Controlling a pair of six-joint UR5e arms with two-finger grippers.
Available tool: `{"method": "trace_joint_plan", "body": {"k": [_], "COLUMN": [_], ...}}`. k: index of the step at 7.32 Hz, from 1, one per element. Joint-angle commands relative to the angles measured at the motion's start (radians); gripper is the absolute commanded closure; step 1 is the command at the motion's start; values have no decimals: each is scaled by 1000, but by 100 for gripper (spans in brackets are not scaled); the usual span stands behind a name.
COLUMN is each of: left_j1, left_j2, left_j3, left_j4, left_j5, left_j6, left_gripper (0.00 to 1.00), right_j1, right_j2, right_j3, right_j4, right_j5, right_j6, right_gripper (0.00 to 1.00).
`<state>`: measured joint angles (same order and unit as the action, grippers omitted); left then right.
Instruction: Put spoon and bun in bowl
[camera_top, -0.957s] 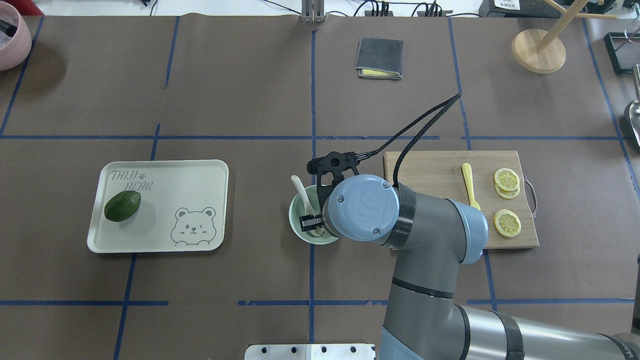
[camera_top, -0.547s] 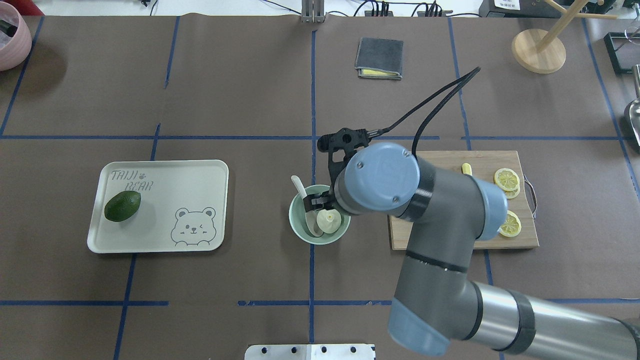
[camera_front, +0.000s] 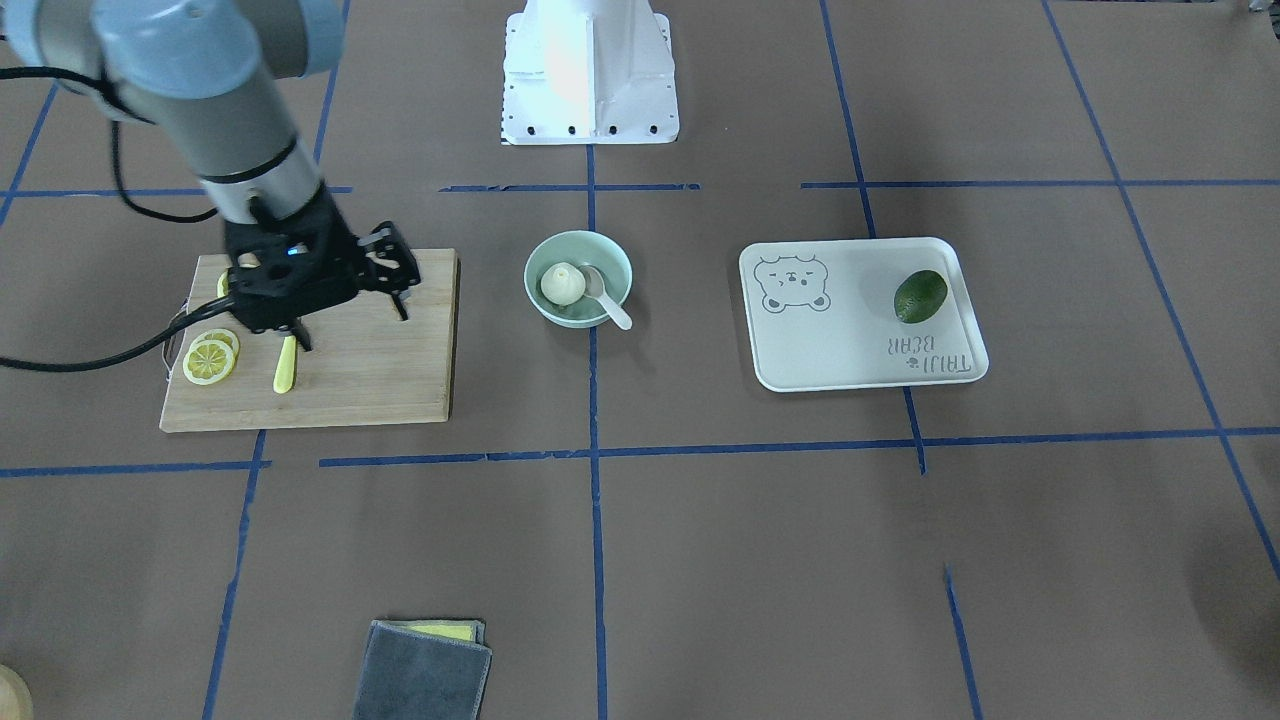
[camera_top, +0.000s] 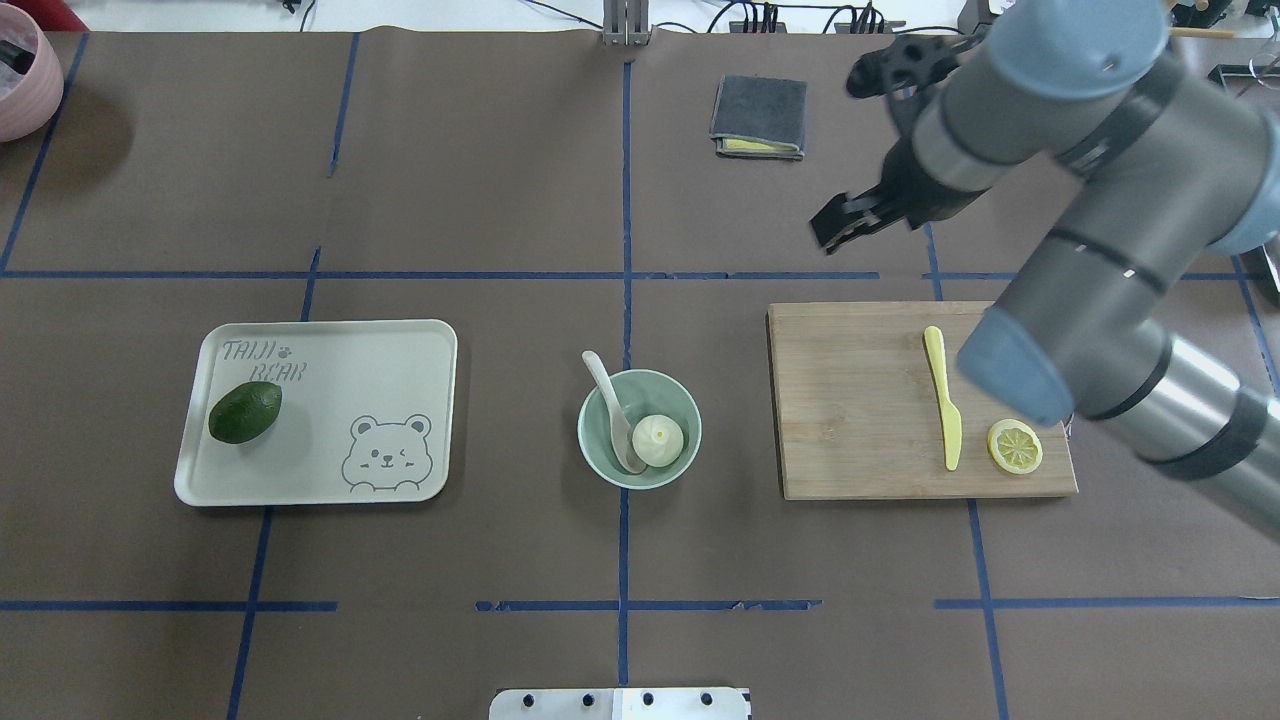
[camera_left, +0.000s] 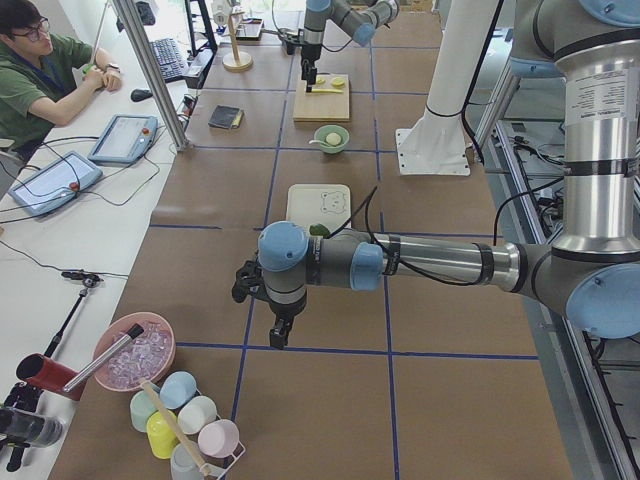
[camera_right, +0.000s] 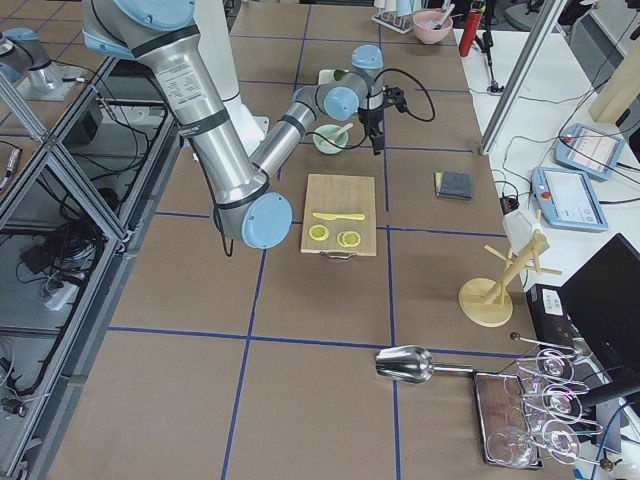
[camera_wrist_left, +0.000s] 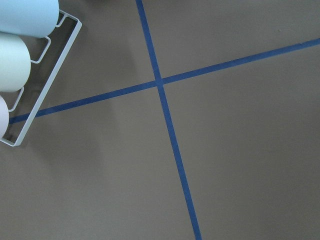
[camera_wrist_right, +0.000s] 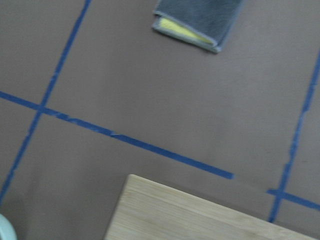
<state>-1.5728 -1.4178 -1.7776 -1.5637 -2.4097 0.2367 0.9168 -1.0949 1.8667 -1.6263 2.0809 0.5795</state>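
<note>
The pale mint-green bowl (camera_top: 672, 398) stands at the table's middle; it also shows in the front view (camera_front: 600, 255). The white pleated bun (camera_top: 658, 440) lies inside it. The off-white spoon (camera_top: 603, 380) rests with its scoop in the bowl beside the bun, its handle sticking out over the rim. My right gripper (camera_top: 830, 235) is open and empty, raised well to the far right of the bowl; in the front view (camera_front: 350, 320) it hangs over the cutting board. My left gripper (camera_left: 278, 335) shows only in the left side view, far from the bowl; I cannot tell its state.
A bear-print tray (camera_top: 330, 400) with a green avocado (camera_top: 245, 411) lies left of the bowl. A wooden cutting board (camera_top: 850, 400) with a yellow knife (camera_top: 942, 395) and lemon slices (camera_top: 1015, 446) lies to its right. A grey cloth (camera_top: 759, 115) and a wooden stand (camera_top: 1077, 100) are at the back.
My right gripper was low in the bowl, then rose open with the bun left lying there. It has since swung up and away to the far right.
</note>
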Motion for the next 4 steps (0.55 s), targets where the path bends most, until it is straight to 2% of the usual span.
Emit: {"method": "trace_joint_plan", "body": {"k": [1, 2, 4], "left_j1": [-1, -1, -1], "left_j2": [25, 25, 16], "left_j3": [1, -3, 13], "left_j4": [5, 5, 5], "left_j5": [-32, -32, -29], "left_j6": [16, 16, 4], "left_gripper": [0, 0, 0], "right_j1": [272, 360, 526], "right_j2": [-109, -152, -357], "right_j3": [-21, -23, -18], "right_j4": [-108, -180, -176], "right_j5": [94, 97, 220], "right_j6": [-334, -454, -643], "right_gripper": [0, 0, 0]}}
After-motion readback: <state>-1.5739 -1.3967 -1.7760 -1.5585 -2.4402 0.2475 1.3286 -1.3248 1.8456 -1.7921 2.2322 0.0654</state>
